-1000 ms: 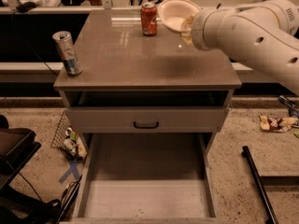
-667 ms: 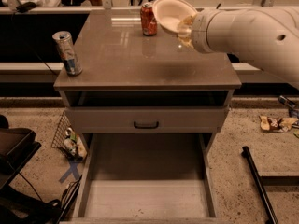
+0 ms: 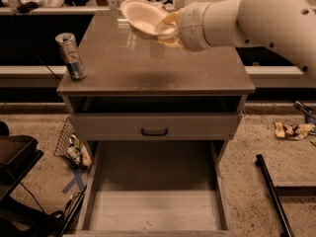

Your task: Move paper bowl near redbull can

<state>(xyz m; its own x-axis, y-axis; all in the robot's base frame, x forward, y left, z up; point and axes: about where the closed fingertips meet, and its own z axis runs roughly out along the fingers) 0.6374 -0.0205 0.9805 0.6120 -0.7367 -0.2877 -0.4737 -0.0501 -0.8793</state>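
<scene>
The off-white paper bowl (image 3: 140, 15) is held up in the air, tilted, above the back middle of the grey cabinet top (image 3: 148, 63). My gripper (image 3: 167, 29) is shut on the bowl's right rim, with the white arm reaching in from the right. The redbull can (image 3: 71, 56), slim, silver and blue, stands upright at the front left corner of the top, well to the left of and nearer than the bowl. The shorter orange-red can is hidden behind the bowl.
The bottom drawer (image 3: 153, 191) of the cabinet is pulled open toward me. A wire basket (image 3: 71, 144) of litter sits on the floor at left, a dark pole (image 3: 274, 196) lies at right, and a counter runs along the back.
The arm has carried the bowl leftward through the air and turned it further. It now covers the orange-red can. The redbull can has not moved.
</scene>
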